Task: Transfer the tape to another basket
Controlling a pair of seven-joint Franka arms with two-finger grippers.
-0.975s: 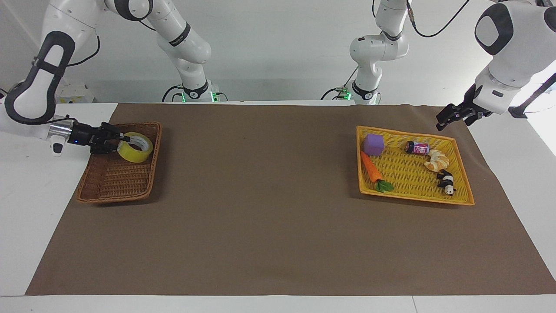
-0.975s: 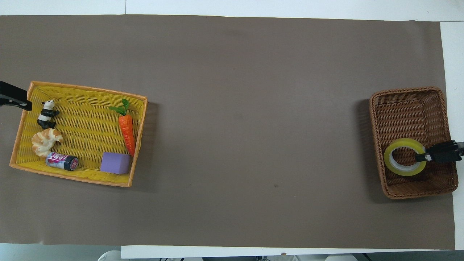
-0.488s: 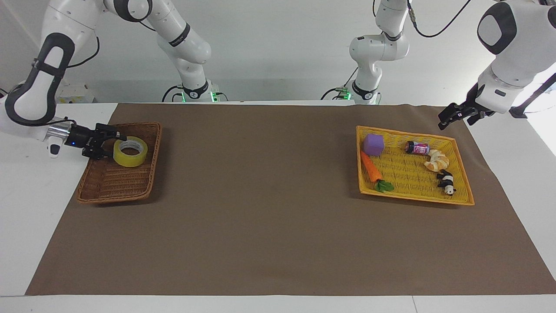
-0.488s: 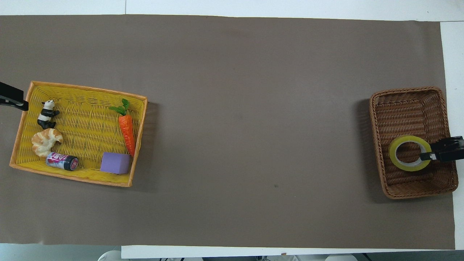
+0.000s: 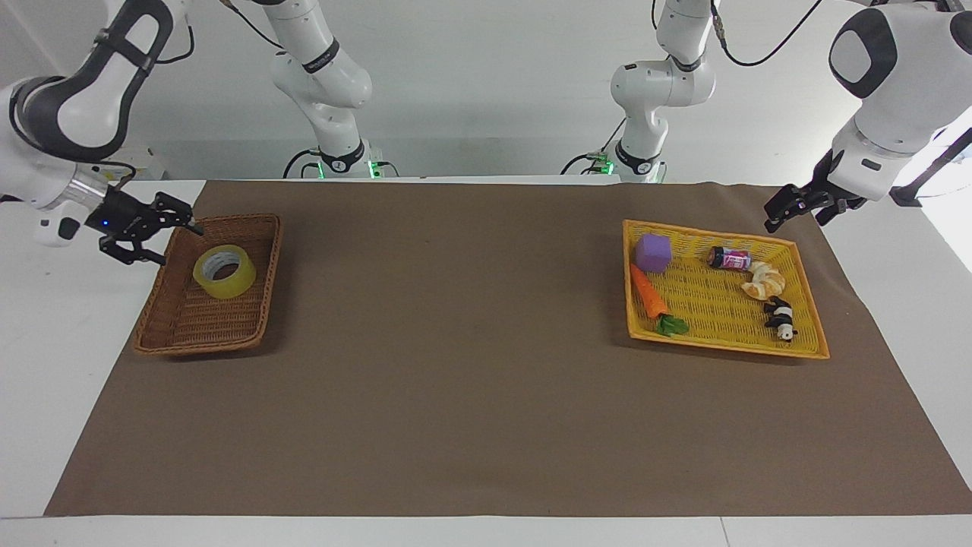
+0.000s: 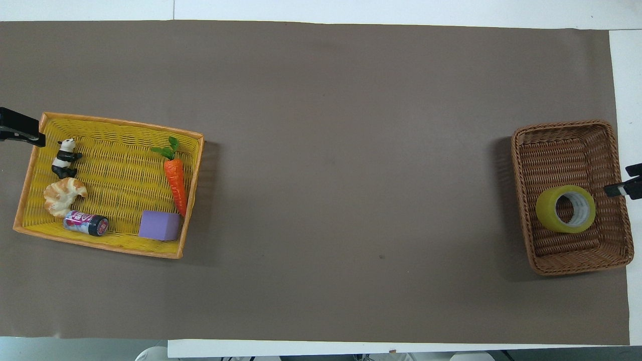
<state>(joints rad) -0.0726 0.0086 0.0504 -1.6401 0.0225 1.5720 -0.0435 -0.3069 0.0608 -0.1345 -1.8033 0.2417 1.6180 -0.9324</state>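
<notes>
Right gripper (image 5: pixel 176 237) hangs w/ black fingers spread wide, holding nothing, over the outer edge of the brown wicker basket (image 5: pixel 262 281) at the right arm's end of the table; clear of the tape. Only its fingertip shows at the overhead view's edge.

Tape (image 5: pixel 224 272): wide roll of translucent yellow packing tape, pale inner core ring, lying flat on the basket's woven floor, in the half nearer the robots, hole facing up. Basket is rectangular, dark brown weave, raised sides, rounded rim.

Left gripper (image 5: pixel 793 206) waits in the air just off the corner of the yellow tray (image 5: pixel 721 346) farthest from the robots, at the left arm's end; jaws apart, nothing in them.

Yellow tray: flat, bright woven plastic-look, orange-ish rim. In it: purple cube (image 5: pixel 653 252) w/ soft edges, orange carrot (image 5: pixel 648 292) w/ green leafy top right beside the cube, small can (image 5: pixel 730 258) on its side w/ pink label, bread roll (image 5: pixel 763 281) (twisted, golden), panda figure (image 5: pixel 780 318), black and white. Can, roll & panda sit close together along the tray's outer side.

Brown paper-like mat (image 5: pixel 456 380) covers the white table (image 5: pixel 45 342); both baskets sit on it, well apart.
</notes>
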